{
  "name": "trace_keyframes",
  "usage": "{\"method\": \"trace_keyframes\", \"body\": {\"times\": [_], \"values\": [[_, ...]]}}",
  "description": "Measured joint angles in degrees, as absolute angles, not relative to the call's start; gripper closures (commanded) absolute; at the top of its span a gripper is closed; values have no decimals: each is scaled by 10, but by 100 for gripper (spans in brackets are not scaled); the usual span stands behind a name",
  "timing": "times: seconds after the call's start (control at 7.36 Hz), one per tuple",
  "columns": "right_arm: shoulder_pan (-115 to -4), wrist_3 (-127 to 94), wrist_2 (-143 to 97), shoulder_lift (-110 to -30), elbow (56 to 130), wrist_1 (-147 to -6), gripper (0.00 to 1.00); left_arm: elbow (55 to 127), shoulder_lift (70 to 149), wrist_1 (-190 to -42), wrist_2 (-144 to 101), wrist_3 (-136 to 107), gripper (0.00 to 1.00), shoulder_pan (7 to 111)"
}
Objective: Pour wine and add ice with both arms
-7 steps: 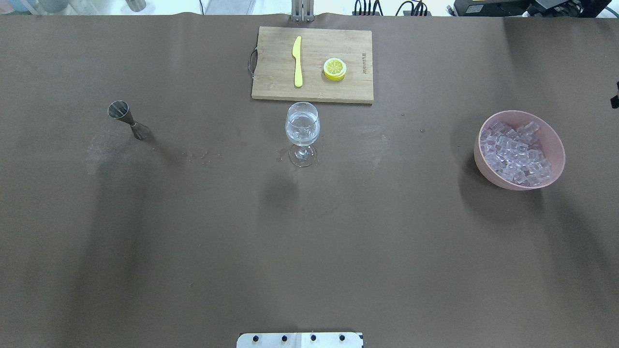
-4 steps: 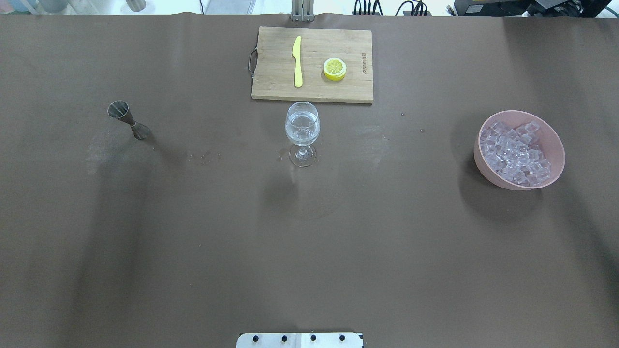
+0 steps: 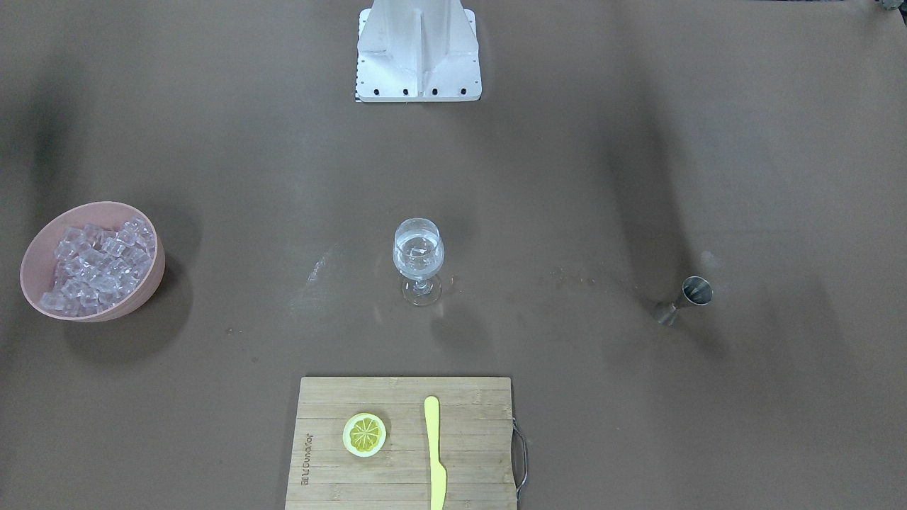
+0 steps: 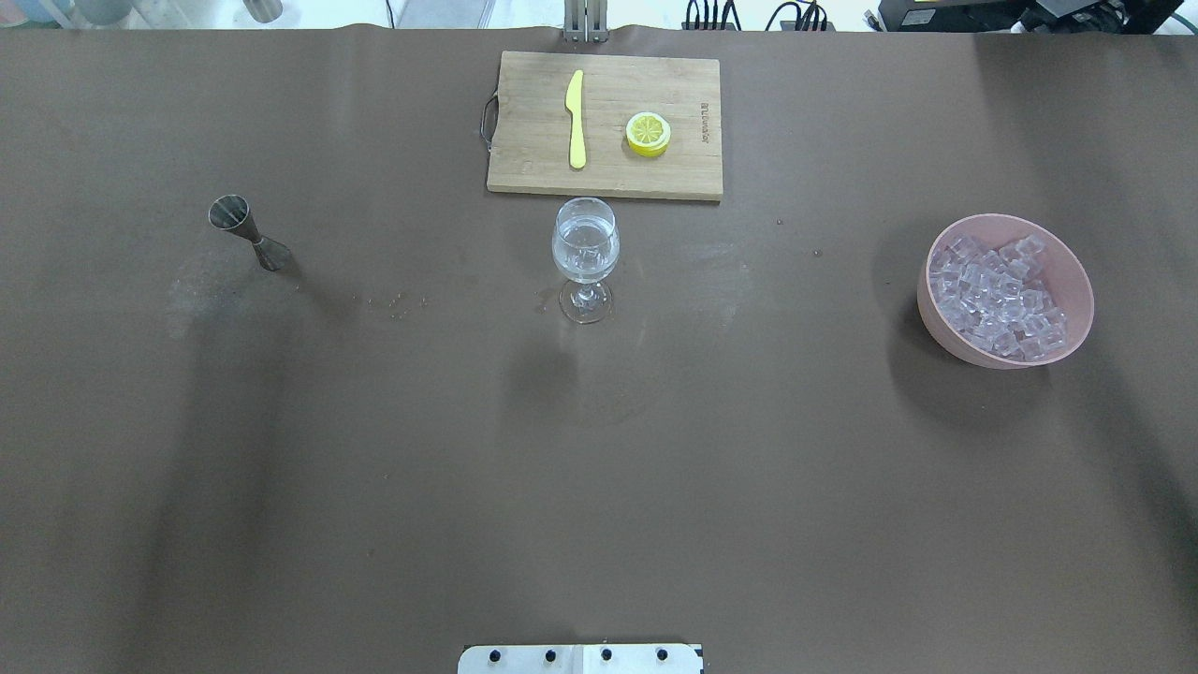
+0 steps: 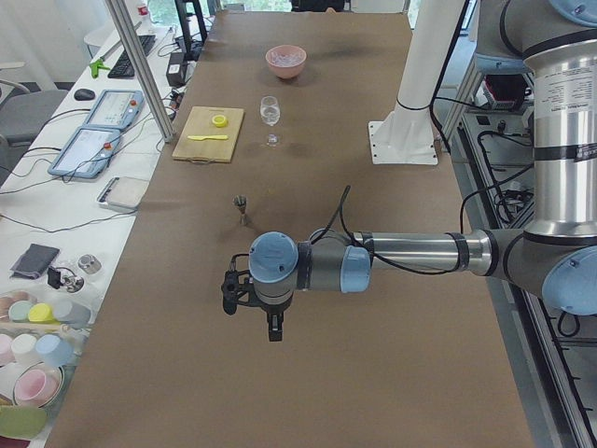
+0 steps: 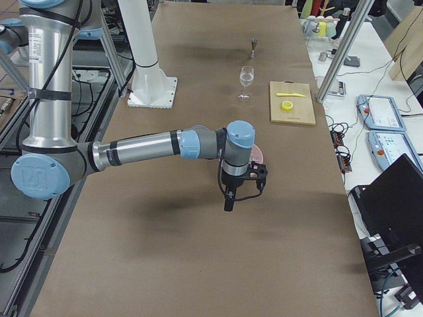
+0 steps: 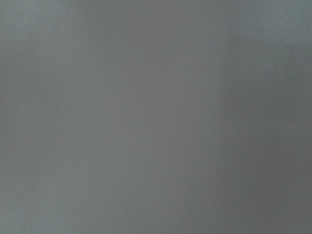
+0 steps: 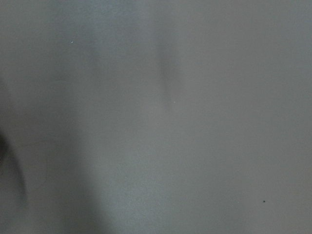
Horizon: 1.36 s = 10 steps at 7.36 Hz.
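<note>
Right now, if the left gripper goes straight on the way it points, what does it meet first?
The left gripper points down, so it would probably meet bare brown table first; its wrist view shows only plain surface. The jigger stands apart, off that line.

Clear wine [image 4: 585, 253] in upright centre glass [image 4: 586, 304], frosty ice cubes [image 4: 997, 300] heaping pink bowl [image 4: 1073, 266], left arm [image 5: 410, 252], right arm [image 6: 139, 148] stretched level

1. Left arm [image 5: 410, 252]: silver-grey tubes, light blue joint caps, black band near elbow, small print on upright link, thin black cable [image 5: 343, 210] along the wrist.
2. Right arm [image 6: 139, 146]: same silver-grey tubes, blue caps.
3. Pedestal [image 3: 418, 49]: white, flanged base, dark screws along edge.
</note>
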<state>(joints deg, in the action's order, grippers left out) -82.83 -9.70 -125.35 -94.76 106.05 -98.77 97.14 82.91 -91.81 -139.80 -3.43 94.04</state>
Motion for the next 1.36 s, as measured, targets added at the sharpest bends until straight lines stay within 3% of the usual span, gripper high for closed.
{"method": "trace_keyframes", "body": {"times": [1.36], "values": [[-869,-40,-1280,-1004,1023,-916,0,971,819,-964,-1397,-34,1,940]]}}
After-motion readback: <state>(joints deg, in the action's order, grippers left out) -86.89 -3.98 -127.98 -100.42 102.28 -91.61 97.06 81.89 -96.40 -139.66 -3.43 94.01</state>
